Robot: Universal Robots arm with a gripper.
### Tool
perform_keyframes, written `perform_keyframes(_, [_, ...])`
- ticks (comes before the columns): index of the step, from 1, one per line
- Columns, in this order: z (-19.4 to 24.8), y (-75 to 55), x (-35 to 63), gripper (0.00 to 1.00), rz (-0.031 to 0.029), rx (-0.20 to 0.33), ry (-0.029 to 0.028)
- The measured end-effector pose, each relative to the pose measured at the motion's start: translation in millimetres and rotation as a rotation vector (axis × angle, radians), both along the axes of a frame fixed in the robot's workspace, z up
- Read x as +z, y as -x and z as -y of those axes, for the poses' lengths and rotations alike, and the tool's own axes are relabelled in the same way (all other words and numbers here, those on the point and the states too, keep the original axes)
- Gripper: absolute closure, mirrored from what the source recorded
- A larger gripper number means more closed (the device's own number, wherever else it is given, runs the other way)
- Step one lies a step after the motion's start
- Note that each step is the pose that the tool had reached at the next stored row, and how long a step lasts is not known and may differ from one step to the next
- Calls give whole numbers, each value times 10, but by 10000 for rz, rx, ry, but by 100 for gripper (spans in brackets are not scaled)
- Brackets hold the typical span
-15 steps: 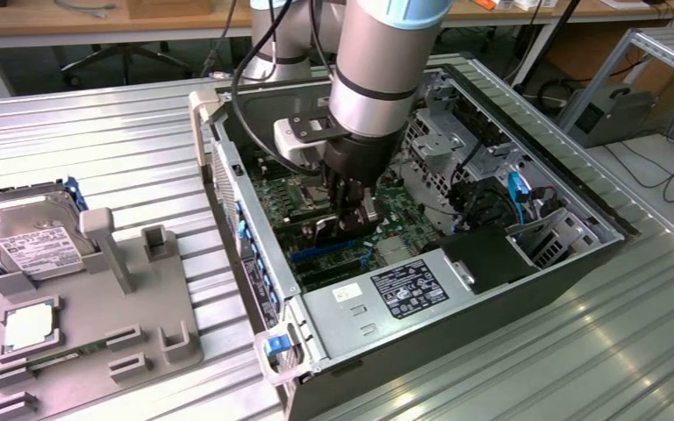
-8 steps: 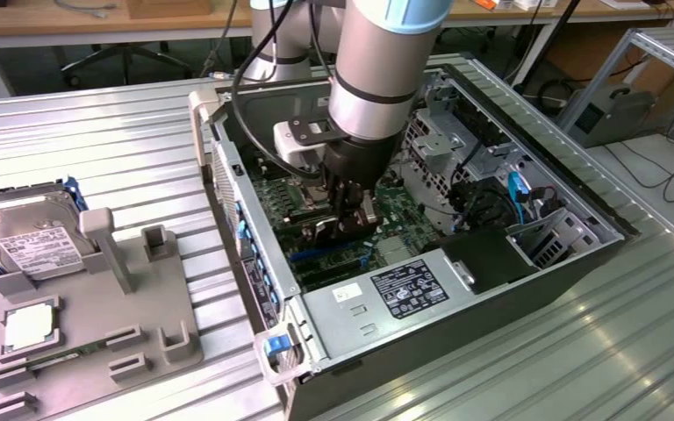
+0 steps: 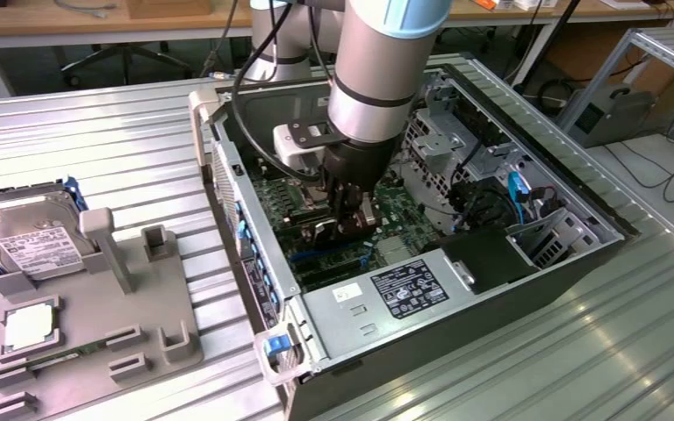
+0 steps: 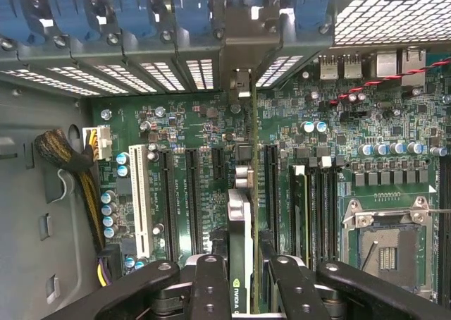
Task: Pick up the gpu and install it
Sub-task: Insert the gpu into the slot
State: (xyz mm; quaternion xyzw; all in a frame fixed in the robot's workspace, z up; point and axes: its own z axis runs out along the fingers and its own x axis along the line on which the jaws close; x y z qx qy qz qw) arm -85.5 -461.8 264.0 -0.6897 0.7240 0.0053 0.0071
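Hand (image 4: 245,265) opening around gpu (image 4: 239,214) (edge-on), inside open computer case (image 3: 349,338), over motherboard (image 4: 176,122).

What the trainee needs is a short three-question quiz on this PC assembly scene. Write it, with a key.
1. True or false: the end effector is shut on the gpu inside the computer case.
2. Where does the hard drive lie? A: inside the case. B: on the grey fixture at the exterior view's left. C: in the end effector.
3. Complete the sentence: the CPU socket on the board is ____ (filled or empty).

Key: 1 false; 2 B; 3 empty.
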Motion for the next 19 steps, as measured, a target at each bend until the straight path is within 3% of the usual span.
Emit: perform_keyframes(19, [0,1,-7,73,1,-1,-1])
